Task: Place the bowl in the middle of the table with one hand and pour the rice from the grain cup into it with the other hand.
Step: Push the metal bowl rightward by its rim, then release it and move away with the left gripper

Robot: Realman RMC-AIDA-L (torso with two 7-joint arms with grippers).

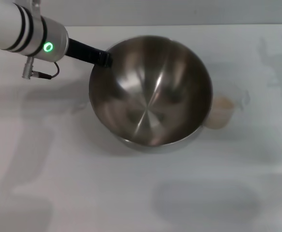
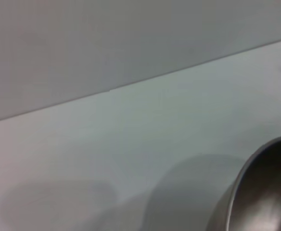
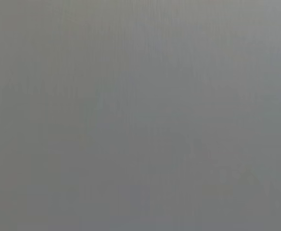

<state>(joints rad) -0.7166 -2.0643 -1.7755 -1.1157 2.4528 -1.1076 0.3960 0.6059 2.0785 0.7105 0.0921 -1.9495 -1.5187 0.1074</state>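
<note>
The large steel bowl (image 1: 150, 92) fills the middle of the head view, tilted and apparently held above the white table (image 1: 59, 183). My left gripper (image 1: 102, 59) comes in from the upper left and is shut on the bowl's far-left rim. In the left wrist view only an edge of the bowl (image 2: 261, 192) shows. The small clear grain cup (image 1: 221, 112) stands on the table just right of the bowl, partly hidden by its rim, with pale beige rice (image 1: 222, 104) inside. My right gripper is out of sight; the right wrist view is plain grey.
The bowl's shadow (image 1: 206, 203) lies on the table in front of it. The table's far edge (image 1: 179, 25) runs along the top of the head view, against a grey wall.
</note>
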